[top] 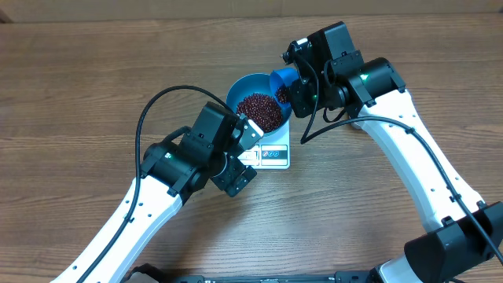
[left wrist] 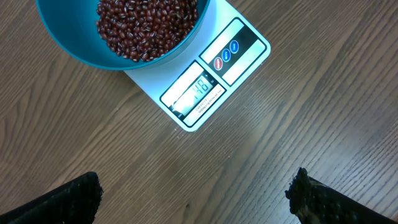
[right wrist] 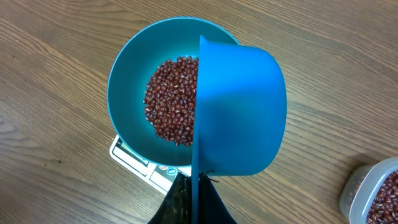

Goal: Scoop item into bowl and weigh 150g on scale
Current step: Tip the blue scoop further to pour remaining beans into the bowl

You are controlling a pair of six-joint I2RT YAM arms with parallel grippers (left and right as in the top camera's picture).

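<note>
My right gripper (right wrist: 193,202) is pinched tight on the small bright blue plastic scoop (right wrist: 239,112), which is tipped over the rim of the round teal-blue bowl (right wrist: 127,68). The dark red-brown dried beans (right wrist: 171,102) are heaped inside; the bowl sits on the flat white square digital scale (right wrist: 134,157). My left gripper (left wrist: 194,200) is spread wide, empty, above the table by the scale. Risks: tipping too fast could overshoot the target weight, and the scoop knocking the rim could shift the bowl and skew the reading.

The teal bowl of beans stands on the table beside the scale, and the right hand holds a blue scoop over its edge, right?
No: the bowl of beans stands on the scale, not beside it, as the left wrist view shows. The right hand does hold the blue scoop over its edge.
</note>
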